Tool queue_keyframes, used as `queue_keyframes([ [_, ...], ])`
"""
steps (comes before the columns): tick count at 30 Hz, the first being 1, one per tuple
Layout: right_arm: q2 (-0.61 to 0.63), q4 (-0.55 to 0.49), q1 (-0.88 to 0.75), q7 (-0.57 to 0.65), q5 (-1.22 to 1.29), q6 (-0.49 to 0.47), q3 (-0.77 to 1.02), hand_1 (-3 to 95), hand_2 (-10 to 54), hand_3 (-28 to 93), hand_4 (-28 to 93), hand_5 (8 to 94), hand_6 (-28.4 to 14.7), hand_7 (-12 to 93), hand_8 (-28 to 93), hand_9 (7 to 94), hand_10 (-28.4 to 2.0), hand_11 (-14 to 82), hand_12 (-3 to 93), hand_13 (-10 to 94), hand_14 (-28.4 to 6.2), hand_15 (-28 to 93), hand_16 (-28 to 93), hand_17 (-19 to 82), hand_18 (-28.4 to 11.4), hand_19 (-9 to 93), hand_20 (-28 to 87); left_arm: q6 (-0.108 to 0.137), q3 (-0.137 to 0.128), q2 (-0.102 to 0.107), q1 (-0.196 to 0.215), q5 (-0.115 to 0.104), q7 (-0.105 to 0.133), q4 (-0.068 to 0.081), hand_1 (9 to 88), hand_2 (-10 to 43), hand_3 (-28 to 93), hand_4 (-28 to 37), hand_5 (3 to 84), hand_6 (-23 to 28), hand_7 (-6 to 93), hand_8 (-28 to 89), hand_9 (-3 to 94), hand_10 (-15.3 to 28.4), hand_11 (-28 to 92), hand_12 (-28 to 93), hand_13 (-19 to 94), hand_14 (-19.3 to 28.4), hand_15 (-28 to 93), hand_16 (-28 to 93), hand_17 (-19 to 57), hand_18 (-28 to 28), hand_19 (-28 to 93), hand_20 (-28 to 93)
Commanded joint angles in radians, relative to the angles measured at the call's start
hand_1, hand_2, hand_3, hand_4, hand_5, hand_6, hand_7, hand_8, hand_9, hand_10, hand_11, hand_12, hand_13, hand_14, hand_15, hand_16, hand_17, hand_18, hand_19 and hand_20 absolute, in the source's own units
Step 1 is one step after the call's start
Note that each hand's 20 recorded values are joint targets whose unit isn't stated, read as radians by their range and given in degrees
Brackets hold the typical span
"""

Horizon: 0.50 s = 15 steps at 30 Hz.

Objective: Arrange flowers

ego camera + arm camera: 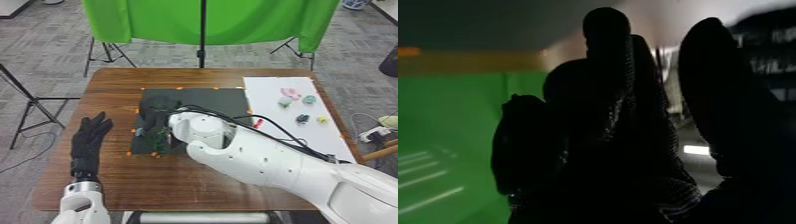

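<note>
In the head view my right hand [158, 106] is over the dark mat [218, 95], hard to pick out against it. Below it on the mat's left part are green leafy stems [162, 141]; whether the hand touches them is not clear. Small flower pieces lie on the white sheet [266, 86]: pink [290, 93], pale green [284, 102], teal [309, 99], dark blue [302, 118] and yellow [322, 120]. My left hand [85, 145] is held over the table's left side, fingers straight. In the right wrist view my right hand [607, 135] has mostly bent fingers, thumb apart, holding nothing visible.
The brown table [115, 82] surrounds the mat. A red item [258, 123] lies by the right forearm [266, 160], which crosses from the lower right. Beyond the far edge hangs a green cloth [160, 22] on a stand.
</note>
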Motion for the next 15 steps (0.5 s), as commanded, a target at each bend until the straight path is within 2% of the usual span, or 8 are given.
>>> queue_keyframes([
  [1,0.343,-0.276,-0.071,0.063,-0.010,0.115,0.223,42.5,-9.5,64,-16,61.5,-0.7,17,-8,72.0,-15.3,26.4,27.2,80,-6.8,61,35,57,-14.5,93,53,-0.022,-0.006,-0.023,0.032,0.021,-0.017,0.008,17.9,10.4,61,-28.3,44.1,7.1,8.1,-7,44.1,14.2,15,9,32,15.7,17,0,6.1,10.3,3,19],
  [3,0.437,-0.337,-0.148,0.087,0.004,0.052,0.336,41.6,-9.5,64,-15,61.0,-1.0,17,-7,70.0,-15.9,24.1,26.6,77,-8.3,60,35,54,-15.7,93,51,-0.021,-0.013,-0.025,0.041,0.030,-0.023,0.004,18.1,9.4,62,-28.3,43.9,6.5,8.5,-6,44.1,14.1,16,9,32,15.7,17,0,6.0,10.4,3,19],
  [6,0.547,-0.388,-0.266,0.149,0.052,-0.065,0.502,39.5,-9.5,63,-14,59.8,-1.6,14,-7,68.0,-17.2,15.9,22.9,77,-8.5,55,33,54,-14.8,92,47,-0.028,-0.019,-0.027,0.049,0.040,-0.036,0.001,20.5,6.3,64,-28.2,43.6,5.9,9.0,-6,44.1,13.7,16,10,32,15.9,17,0,6.0,10.4,3,19],
  [9,0.617,-0.378,-0.375,0.202,0.043,-0.093,0.620,38.0,-9.5,62,-13,57.8,-1.1,12,-7,64.3,-18.7,8.7,18.7,78,-8.5,51,32,54,-14.1,91,45,-0.040,-0.022,-0.030,0.054,0.043,-0.042,-0.002,23.0,4.1,66,-28.1,43.7,5.4,9.7,-6,44.0,13.5,17,10,32,16.0,18,0,5.9,10.5,3,19],
  [11,0.636,-0.366,-0.453,0.238,0.046,-0.130,0.706,36.8,-9.5,61,-13,56.0,-1.1,10,-7,61.3,-19.4,7.7,17.6,78,-8.8,49,32,54,-14.1,90,45,-0.046,-0.023,-0.033,0.055,0.049,-0.045,-0.002,23.7,3.6,66,-28.0,43.8,5.1,10.1,-6,43.8,13.5,17,11,32,16.1,18,0,5.8,10.7,3,19],
  [15,0.653,-0.331,-0.590,0.278,0.039,-0.119,0.827,35.0,-9.5,61,-12,54.3,-1.4,9,-6,59.1,-19.9,7.7,16.9,77,-9.6,49,32,54,-14.4,90,44,-0.057,-0.026,-0.034,0.057,0.052,-0.055,-0.003,24.2,3.3,66,-27.5,43.9,4.8,10.7,-6,43.8,13.4,17,11,32,16.1,18,0,5.6,10.9,3,19],
])
